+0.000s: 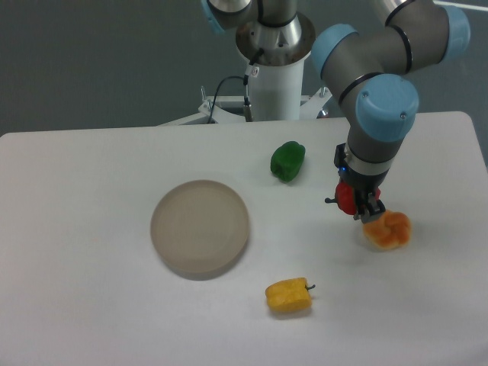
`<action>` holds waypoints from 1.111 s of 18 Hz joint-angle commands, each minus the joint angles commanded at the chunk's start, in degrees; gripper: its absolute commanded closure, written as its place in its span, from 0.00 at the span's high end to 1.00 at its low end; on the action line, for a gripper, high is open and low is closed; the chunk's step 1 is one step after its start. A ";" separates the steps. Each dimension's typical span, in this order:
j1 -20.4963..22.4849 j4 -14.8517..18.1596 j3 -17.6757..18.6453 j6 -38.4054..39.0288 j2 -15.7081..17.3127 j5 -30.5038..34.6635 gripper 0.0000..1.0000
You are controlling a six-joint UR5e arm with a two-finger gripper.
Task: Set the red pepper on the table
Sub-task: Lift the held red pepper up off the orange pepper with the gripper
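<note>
The red pepper (346,197) is small and glossy, and it sits between the fingers of my gripper (358,204). The gripper is shut on it and holds it just above the white table (91,305), at the right side. Only the pepper's left part shows; the rest is hidden by the fingers and the wrist. The gripper points down, right beside the orange pepper.
An orange lobed pepper (387,230) lies just right of and below the gripper. A green pepper (287,161) lies to the upper left. A yellow pepper (289,296) lies near the front. A round beige-grey plate (200,227) sits at mid-left. The robot base (272,72) stands at the back.
</note>
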State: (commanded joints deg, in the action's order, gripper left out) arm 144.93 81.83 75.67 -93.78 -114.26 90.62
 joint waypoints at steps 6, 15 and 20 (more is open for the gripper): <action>2.00 -0.79 -0.09 -2.36 -0.88 0.00 0.25; 10.80 -3.32 8.51 -21.34 -0.09 0.09 0.26; 14.94 -15.72 19.06 -28.02 1.14 0.00 0.26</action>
State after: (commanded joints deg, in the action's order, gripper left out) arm 159.87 66.11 94.73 -121.80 -113.12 90.62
